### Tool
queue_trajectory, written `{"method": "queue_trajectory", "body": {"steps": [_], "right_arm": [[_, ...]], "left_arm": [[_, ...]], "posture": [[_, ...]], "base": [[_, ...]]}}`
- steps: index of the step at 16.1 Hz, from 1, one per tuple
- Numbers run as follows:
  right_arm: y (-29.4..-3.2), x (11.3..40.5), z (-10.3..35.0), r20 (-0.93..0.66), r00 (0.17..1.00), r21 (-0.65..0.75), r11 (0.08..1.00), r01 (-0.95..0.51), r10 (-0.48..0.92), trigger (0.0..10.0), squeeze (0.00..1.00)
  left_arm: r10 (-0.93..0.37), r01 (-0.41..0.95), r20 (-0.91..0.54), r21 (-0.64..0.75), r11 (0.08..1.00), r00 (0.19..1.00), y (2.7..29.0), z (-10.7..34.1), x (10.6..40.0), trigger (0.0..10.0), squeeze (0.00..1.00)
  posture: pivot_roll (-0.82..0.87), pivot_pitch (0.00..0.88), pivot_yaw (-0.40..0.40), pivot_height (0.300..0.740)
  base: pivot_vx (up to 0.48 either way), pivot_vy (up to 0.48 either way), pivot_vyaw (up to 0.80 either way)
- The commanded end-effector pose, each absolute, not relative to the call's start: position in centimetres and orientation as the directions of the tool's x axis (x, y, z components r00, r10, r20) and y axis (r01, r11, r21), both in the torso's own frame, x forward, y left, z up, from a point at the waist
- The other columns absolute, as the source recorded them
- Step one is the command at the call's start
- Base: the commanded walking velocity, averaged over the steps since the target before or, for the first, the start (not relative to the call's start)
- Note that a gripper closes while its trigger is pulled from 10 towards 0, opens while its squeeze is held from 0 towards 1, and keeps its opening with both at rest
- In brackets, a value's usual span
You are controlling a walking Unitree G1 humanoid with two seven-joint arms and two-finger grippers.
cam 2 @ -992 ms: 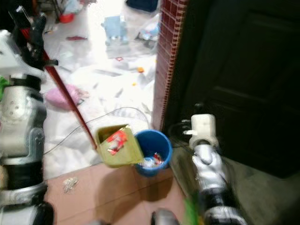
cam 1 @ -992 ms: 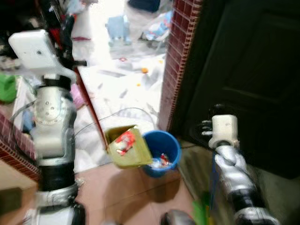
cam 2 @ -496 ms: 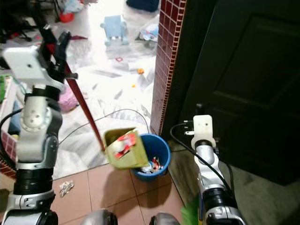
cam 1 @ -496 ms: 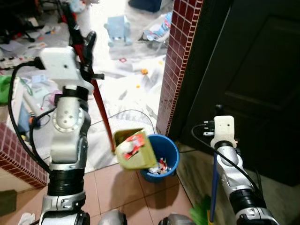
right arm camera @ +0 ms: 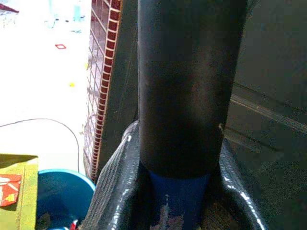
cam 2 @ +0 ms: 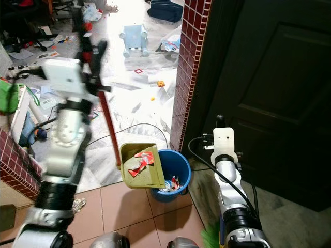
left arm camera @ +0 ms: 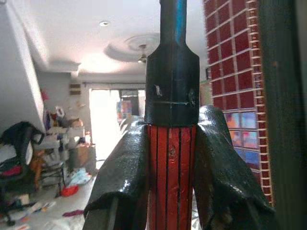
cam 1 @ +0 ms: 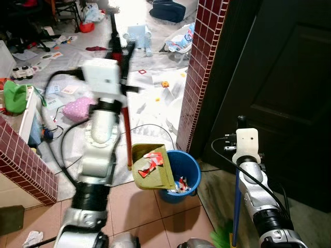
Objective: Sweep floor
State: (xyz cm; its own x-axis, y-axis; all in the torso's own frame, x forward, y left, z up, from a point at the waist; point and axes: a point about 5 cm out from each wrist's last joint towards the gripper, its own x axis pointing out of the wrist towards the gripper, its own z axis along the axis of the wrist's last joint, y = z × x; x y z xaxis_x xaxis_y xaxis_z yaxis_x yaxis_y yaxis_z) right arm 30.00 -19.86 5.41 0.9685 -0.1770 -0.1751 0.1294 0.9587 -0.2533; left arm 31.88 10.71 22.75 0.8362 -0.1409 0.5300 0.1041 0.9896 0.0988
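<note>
Some scraps [cam 1: 150, 164] may be spilled beside the blue bucket [cam 1: 183, 164] if the dustpan [cam 1: 152, 168] — its red handle [left arm camera: 170, 177] clamped by the left gripper [left arm camera: 171, 182] — is tipped askew, while the broom pole [right arm camera: 181, 86] is clasped by the right gripper [right arm camera: 175, 191].

The dustpan [cam 1: 153, 166] is olive-yellow, with a long red handle [cam 1: 125, 129] that rises steeply from its back edge. It hangs tilted above the floor [cam 1: 139, 206], its open mouth tipped over the rim of the blue bin [cam 1: 181, 173]. A red and white wrapper [cam 1: 150, 164] lies inside the pan. The broom [cam 1: 235, 206] has a blue shaft [right arm camera: 178, 201] capped by a black grip at the top, and stands nearly upright beside the dark door [cam 1: 279, 88], with green bristles [cam 1: 221, 238] at floor level. More scraps lie in the bin.
</note>
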Motion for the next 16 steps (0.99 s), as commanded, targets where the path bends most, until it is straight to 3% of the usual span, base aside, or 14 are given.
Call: {"method": "queue_trajectory", "body": {"steps": [1,5,8,11,12,13,16], "right_arm": [[-19.7,30.6,6.4,-0.132,0.977,-0.254,0.958,0.132,-0.170,10.0,0.00],[-19.2,30.5,6.2,-0.132,0.977,-0.242,0.961,0.132,-0.168,10.0,0.00],[-19.0,30.5,6.2,-0.127,0.978,-0.233,0.963,0.136,-0.168,10.0,0.00],[-19.1,30.4,6.2,-0.125,0.977,-0.228,0.963,0.140,-0.172,10.0,0.00],[-19.1,30.4,6.2,-0.124,0.977,-0.227,0.964,0.142,-0.173,10.0,0.00],[-19.1,30.3,6.1,-0.125,0.977,-0.223,0.964,0.142,-0.173,10.0,0.00],[-19.1,30.2,6.0,-0.126,0.977,-0.223,0.965,0.140,-0.171,10.0,0.00]], "left_arm": [[-0.160,0.105,0.573,0.128,0.986,0.804,10.1,23.7,31.9,10.0,0.00],[-0.225,0.166,0.622,0.151,0.974,0.751,6.5,24.5,32.6,10.0,0.00],[-0.398,0.325,0.639,0.235,0.916,0.658,2.6,25.0,32.1,10.0,0.00],[-0.614,0.500,0.562,0.366,0.785,0.554,-0.7,23.6,30.8,10.0,0.00],[-0.695,0.556,0.520,0.423,0.715,0.497,-1.6,22.9,30.1,10.0,0.00],[-0.810,0.595,0.455,0.553,0.583,0.370,-2.7,22.4,28.7,10.0,0.00],[-0.908,0.609,0.322,0.673,0.419,0.269,-3.1,21.8,27.9,10.0,0.00]], "posture": [[-0.07,0.000,0.000,0.740],[-0.08,0.000,0.010,0.740],[-0.08,0.000,0.017,0.740],[-0.08,0.000,0.021,0.740],[-0.08,0.000,0.023,0.740],[-0.08,0.000,0.023,0.740],[-0.08,0.000,0.021,0.740]], "base": [[0.000,0.000,0.00],[0.000,0.000,0.00],[0.000,0.000,0.00],[0.000,0.000,0.00],[0.000,0.000,0.00],[0.000,0.000,0.00],[0.000,0.000,0.00]]}}
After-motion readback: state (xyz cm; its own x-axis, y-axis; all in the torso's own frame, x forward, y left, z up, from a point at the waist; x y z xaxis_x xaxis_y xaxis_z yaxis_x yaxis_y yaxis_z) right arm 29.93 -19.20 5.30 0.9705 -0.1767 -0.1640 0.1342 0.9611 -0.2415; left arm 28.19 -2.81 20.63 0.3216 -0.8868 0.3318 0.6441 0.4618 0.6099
